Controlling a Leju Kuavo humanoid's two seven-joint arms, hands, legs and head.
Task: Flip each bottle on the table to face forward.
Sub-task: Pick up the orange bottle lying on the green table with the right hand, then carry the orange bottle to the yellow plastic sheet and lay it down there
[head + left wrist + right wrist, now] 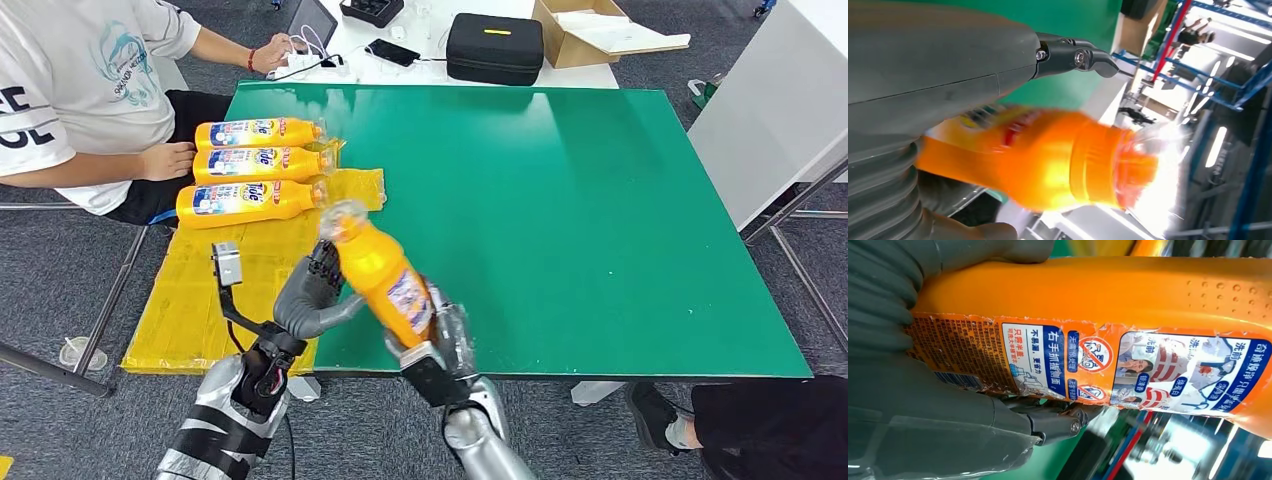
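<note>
The green counter (600, 220) has a yellow sheet (230, 290) at its left edge. Three bottles (250, 162) lie side by side on the sheet, near the far left corner. A person (80, 90) sits next to them. One orange bottle (385, 280) is up in the air over the near edge, tilted. The right hand (445, 340) grips its bottom end. The left hand (310, 295) touches its side, fingers open.

the held bottle (1048, 160) is motion-blurred in the left wrist view, its label unreadable. in the right wrist view the neck end of it runs past the picture's edge, and the right hand (923, 405) covers part of its label. in the head view the bottle's base is hidden inside that hand.
</note>
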